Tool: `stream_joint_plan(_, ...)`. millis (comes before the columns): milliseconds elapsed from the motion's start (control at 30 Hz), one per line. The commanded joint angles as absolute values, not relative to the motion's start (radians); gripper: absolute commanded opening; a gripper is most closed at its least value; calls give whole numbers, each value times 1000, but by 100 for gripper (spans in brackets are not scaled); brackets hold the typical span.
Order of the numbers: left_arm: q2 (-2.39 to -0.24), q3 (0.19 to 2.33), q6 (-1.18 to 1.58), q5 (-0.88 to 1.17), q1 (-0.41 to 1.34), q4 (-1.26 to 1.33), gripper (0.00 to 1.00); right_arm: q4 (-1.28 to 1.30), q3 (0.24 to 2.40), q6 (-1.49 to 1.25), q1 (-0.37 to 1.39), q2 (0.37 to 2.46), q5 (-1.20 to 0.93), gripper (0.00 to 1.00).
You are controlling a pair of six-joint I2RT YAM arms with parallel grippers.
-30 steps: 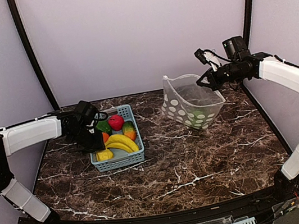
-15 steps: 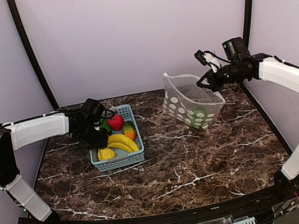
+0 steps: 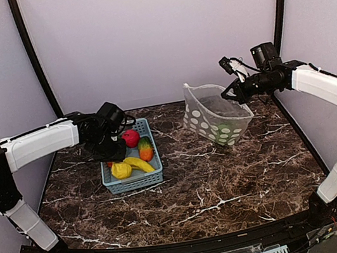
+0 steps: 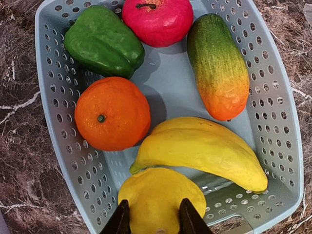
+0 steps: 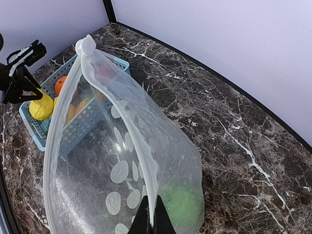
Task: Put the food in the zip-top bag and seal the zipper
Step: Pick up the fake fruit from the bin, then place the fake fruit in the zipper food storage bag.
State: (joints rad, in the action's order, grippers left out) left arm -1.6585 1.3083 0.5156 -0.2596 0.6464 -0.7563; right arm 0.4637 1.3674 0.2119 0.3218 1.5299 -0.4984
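While the right tool (image 5: 151, 209) pinches the clear, white-dotted bag (image 5: 122, 146), the left tool (image 4: 155, 220) clasps a yellow pear (image 4: 158, 192).

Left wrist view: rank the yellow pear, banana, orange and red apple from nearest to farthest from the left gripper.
1. Yellow pear: right at the left gripper, at the near end of the basket.
2. Banana: just beyond the pear, toward the right.
3. Orange: mid-basket, on the left.
4. Red apple: far end, top centre.

Light-blue slotted basket (image 3: 135, 182), dark marble table (image 3: 229, 184)
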Motion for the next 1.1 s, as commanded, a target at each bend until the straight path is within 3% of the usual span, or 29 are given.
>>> stream_joint_plan(0,-1586,1353,465,-274,663,-839,21,440,1361,215,323,1522,-513,0)
stream_joint_plan(367,-1409,1347,354,-79,819,-397,12,451,1384,206,324,1548,-551,0)
stream_joint_plan(633,-1417,1359,354,-9,901,-45,10,586,1528,225,354,1617,-557,0)
stream_joint_plan(1067,-1665,1620,307,69,910,-20,8,708,1584,255,384,1673,-547,0)
